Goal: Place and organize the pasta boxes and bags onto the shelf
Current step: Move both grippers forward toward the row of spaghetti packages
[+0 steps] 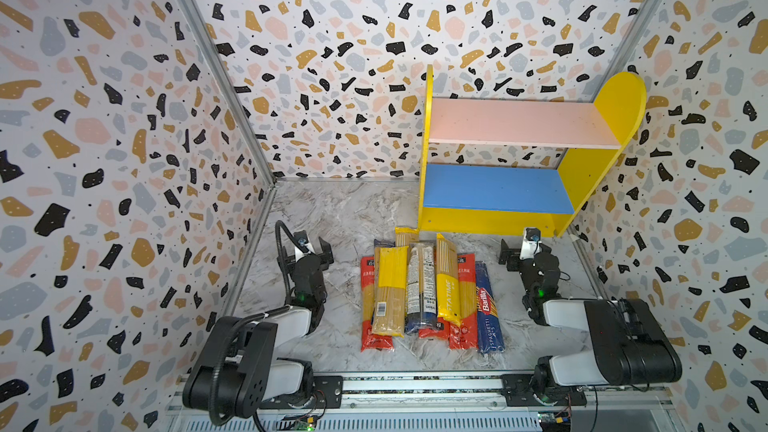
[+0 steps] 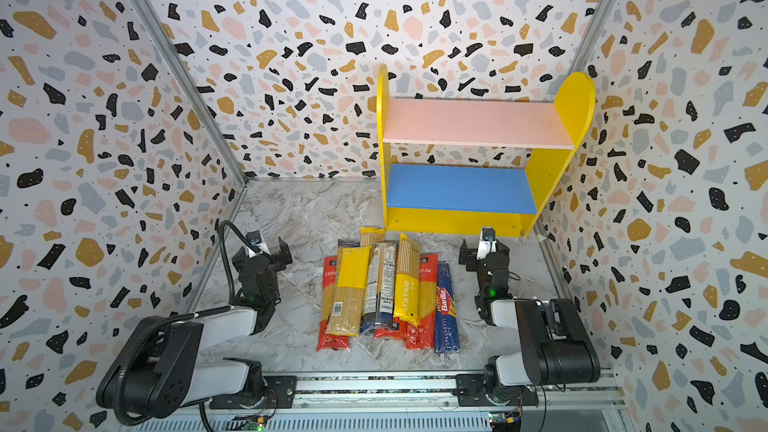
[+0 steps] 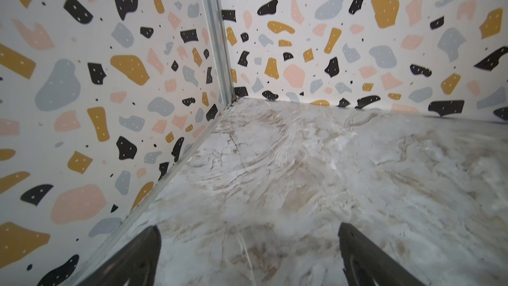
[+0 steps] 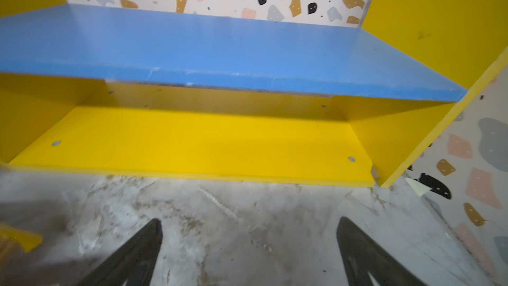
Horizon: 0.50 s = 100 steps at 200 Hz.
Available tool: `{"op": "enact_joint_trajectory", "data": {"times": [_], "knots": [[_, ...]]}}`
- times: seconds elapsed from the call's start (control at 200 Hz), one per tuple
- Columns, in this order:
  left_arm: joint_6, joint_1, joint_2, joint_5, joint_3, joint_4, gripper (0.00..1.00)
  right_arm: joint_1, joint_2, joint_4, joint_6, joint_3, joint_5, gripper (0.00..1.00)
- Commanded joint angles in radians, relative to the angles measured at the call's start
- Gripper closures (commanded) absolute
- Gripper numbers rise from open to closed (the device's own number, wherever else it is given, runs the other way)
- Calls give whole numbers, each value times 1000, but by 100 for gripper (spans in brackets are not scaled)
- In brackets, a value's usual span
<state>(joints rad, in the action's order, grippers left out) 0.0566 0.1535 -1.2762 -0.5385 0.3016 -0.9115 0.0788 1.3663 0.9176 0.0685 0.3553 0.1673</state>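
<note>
Left gripper [image 3: 248,226]: jaws spread wide, holding nothing, low over the marble tabletop [image 3: 302,160] near its left edge. Right gripper [image 4: 248,219]: jaws equally wide, holding nothing, just in front of the shelf [image 4: 192,138] base. Pasta packs [image 1: 428,292] lie lengthwise, side by side and partly overlapping, mid-tabletop between both arms. Shelf stands at the tabletop's back right corner

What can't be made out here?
- Pack count: in both top views the pile overlaps; upper packs cover lower ones.
- Red packs: print too small to read in the top views.
- Yellow pack end, right wrist view: blurred, cut off by the frame edge.
- Shelf base: in the top views mostly hidden under the blue board.
</note>
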Motion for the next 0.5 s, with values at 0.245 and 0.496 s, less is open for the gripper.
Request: {"op": "enact_joint_trajectory", "data": {"times": [0.245,0.496], "knots": [[124,186,133,-13,136,335,1,73,-66,-1051,382,445,97,1],[181,496,204,-58,248,599,0,409,-189,-1522,603,447,140,1]]}}
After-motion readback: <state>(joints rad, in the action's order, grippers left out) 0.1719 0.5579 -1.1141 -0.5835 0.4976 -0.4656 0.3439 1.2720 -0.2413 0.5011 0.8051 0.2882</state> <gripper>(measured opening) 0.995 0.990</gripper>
